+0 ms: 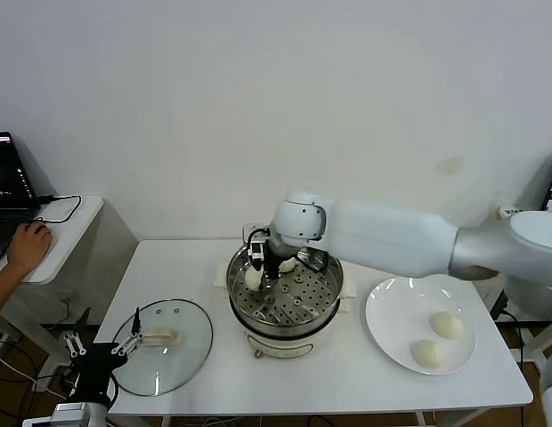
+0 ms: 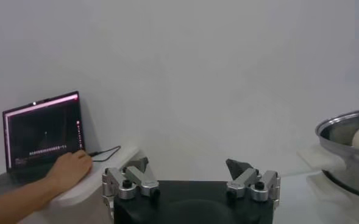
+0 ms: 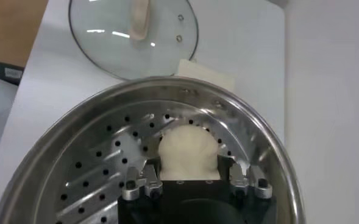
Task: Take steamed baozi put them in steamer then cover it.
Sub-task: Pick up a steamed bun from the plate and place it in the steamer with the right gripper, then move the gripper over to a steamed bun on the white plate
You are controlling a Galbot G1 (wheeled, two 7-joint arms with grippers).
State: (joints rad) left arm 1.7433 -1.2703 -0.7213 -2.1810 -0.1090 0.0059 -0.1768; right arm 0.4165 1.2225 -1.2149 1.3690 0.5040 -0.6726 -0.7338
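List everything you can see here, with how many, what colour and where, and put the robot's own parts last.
Baozi: four, cream-white; one held in the right claw over the steamer tray, one on the tray, two on the plate.
Steamer: one, shiny steel on a cream base, table centre.
Cover: one, clear glass, cream handle, flat on the table left of the steamer.
Plate: one, white, right of the steamer.
Table: one, white.
Laptop: one, black, on the side desk at far left.
Person's hand: one, beside the laptop.
Right claw: inside the steamer, shut on a baozi.
Left claw: open, at the table's near left edge by the cover.
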